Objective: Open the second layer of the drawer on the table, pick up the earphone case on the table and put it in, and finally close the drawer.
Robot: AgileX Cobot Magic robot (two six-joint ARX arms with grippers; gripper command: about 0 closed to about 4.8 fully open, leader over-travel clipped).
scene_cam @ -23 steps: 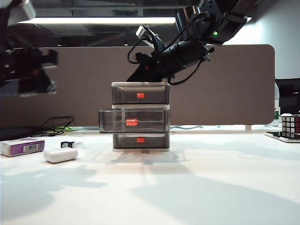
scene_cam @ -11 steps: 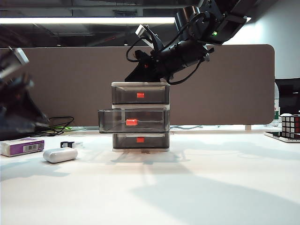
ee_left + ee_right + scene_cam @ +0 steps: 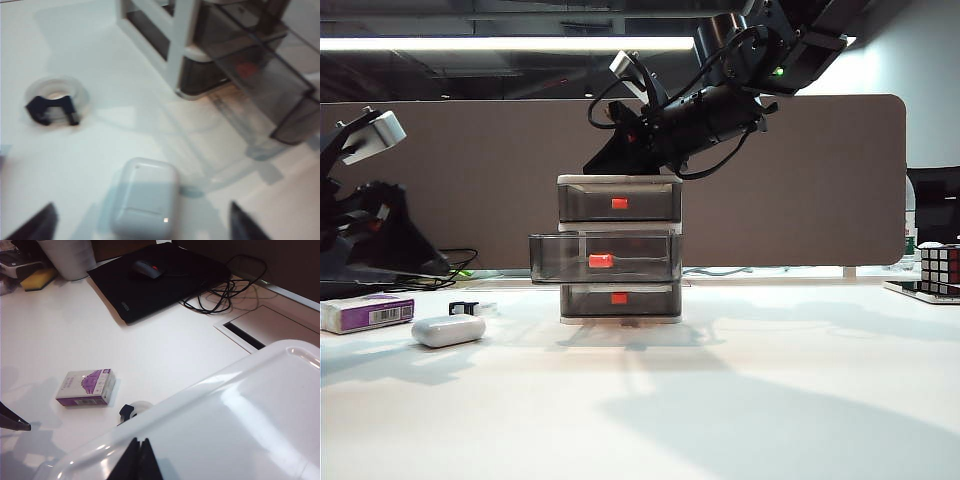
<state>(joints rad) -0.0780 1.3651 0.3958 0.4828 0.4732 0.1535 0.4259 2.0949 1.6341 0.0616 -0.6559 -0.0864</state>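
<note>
Two (box (image 3: 367, 313), clip (image 3: 464, 308)) — left tool (image 3: 142, 217) above

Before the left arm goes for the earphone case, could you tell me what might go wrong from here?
1. The glossy, rounded earphone case could slip from the open left gripper above it.
2. The tape roll and purple box lie close by and could get bumped.
3. The shut right gripper rests on the drawer unit; the open middle drawer is a narrow target beneath that arm.
</note>
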